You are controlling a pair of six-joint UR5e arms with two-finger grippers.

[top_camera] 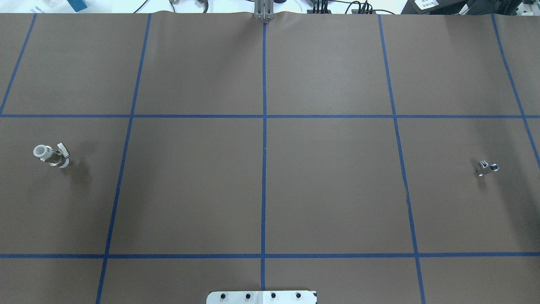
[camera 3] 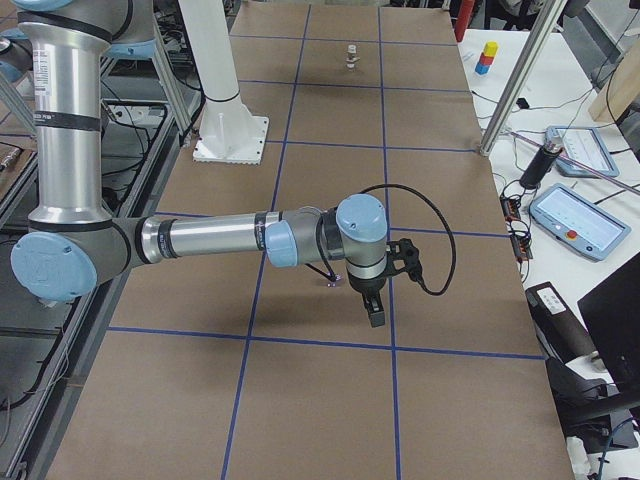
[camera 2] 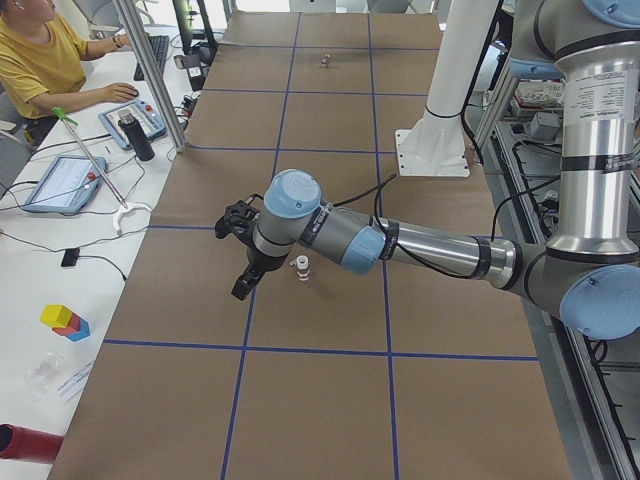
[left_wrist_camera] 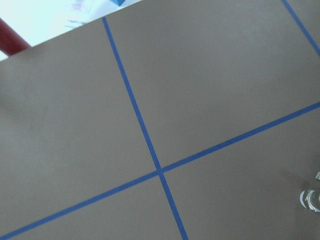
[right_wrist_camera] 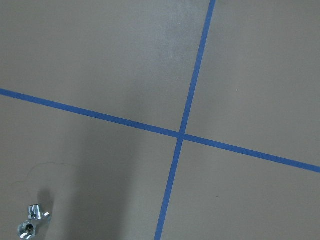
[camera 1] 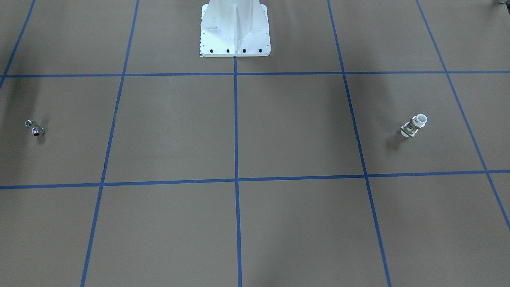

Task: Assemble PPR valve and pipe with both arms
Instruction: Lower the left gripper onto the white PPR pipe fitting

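Left pincer (camera 2: 243,288) is hovering beside valve (top_camera: 52,155), right pincer (camera 3: 375,318) beside pipe (top_camera: 487,166), at opposite tabletop (top_camera: 329,190) ends, likely staging one pickup per arm; whether either is parted, cannot tell.

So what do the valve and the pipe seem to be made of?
The PPR valve has matte white ends, likely plastic, and a dull grey middle that looks metallic. The pipe seems polished chrome-like metal, judging by its mirror glints.
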